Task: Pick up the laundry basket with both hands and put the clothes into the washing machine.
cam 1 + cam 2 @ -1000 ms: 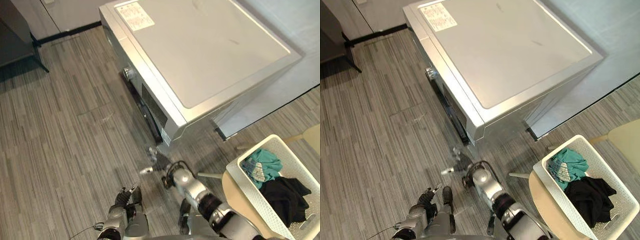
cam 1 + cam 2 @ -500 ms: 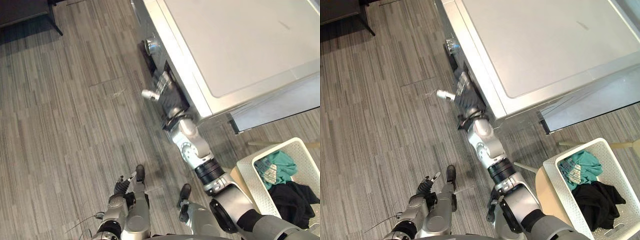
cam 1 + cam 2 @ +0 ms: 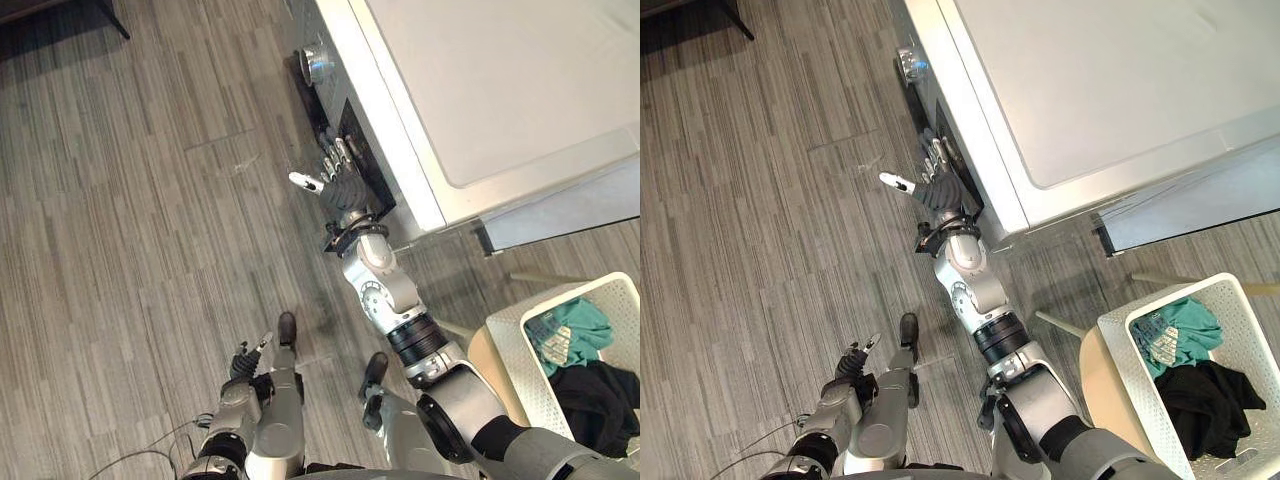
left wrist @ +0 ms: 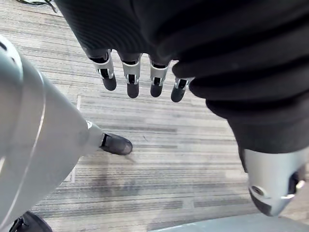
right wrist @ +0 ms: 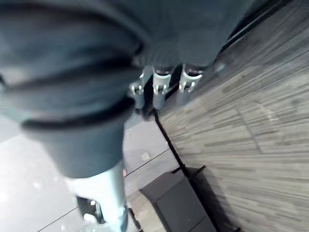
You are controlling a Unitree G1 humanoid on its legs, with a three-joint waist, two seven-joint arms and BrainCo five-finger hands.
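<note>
The outstretched right hand (image 3: 337,178), fingers straight and empty, is at the silver washing machine (image 3: 500,90) front; contact unclear. The left hand (image 3: 246,362) hangs slack, holding nothing.

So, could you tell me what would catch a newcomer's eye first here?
The right hand, fingers straight, reaches out to the dark front of the big silver washing machine at upper right. At lower right stands a white laundry basket holding teal and black clothes, untouched.

Head eyes look steeply down, sharing washing machine (image 3: 500,90), laundry basket (image 3: 518,360), floor (image 3: 120,250); wrist cameras sit close behind the fingers (image 4: 132,79).
</note>
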